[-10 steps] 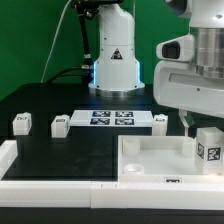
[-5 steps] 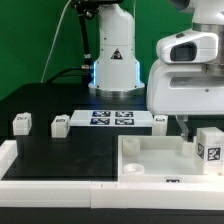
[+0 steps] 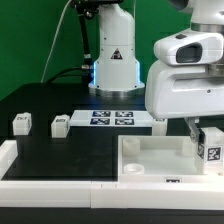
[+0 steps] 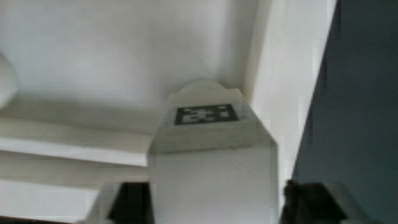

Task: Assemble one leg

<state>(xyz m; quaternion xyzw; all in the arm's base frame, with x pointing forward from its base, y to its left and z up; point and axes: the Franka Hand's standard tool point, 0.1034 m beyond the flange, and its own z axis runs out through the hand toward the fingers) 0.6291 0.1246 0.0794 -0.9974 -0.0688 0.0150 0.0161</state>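
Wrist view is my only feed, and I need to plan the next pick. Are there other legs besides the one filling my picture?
Observer: Yes. A loose leg and a second leg sit on the black table, towards the exterior view's left.
Operator: And where does mine stand?
Observer: The leg in your picture stands upright at a corner of the white panel, on the exterior view's right.

exterior light: bright, even, seemingly from overhead; green backdrop [image 3: 30,50] evenly lit.
glare: white arm housing [image 3: 185,85] nearly washed out.
shadows: soft, faint on black table [image 3: 60,150].
wrist view: soft, blurry; the leg [image 4: 214,150] fills the frame, tag smeared.
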